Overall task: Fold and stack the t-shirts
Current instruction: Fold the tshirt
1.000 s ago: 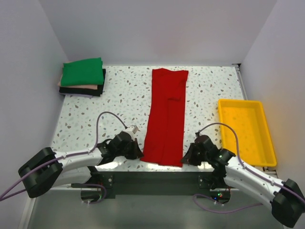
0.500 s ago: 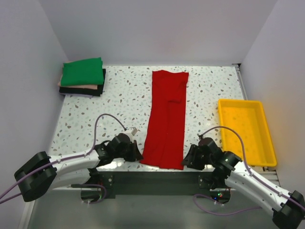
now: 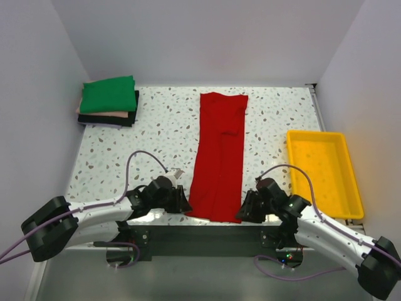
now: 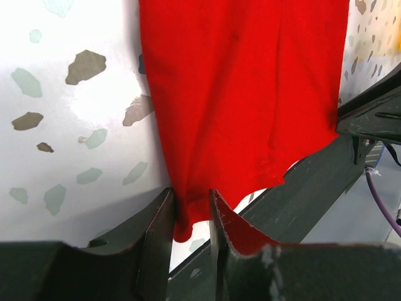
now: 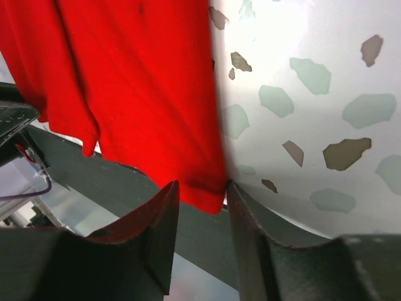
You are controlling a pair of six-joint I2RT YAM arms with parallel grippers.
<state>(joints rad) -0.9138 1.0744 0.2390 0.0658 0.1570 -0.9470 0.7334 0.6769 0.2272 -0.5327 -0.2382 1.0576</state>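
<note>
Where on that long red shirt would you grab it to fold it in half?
Best at the two near corners of the red shirt, coming in from the near table edge. It lies flat as a long strip, its hem lying close to that edge, so fingers can slip around it. The left gripper and right gripper already straddle those corners; whether they pinch yet is unclear.

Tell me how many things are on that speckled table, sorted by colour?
Red: 1, the long red cloth t-shirt
Green: 1, folded green tee topping the stack
Pale pink: 1, folded tee beneath it
Black: 1, folded tee under the pink one
Lavender: 1, folded tee at the bottom
Yellow: 1, yellow plastic tray
Total: 6
</note>
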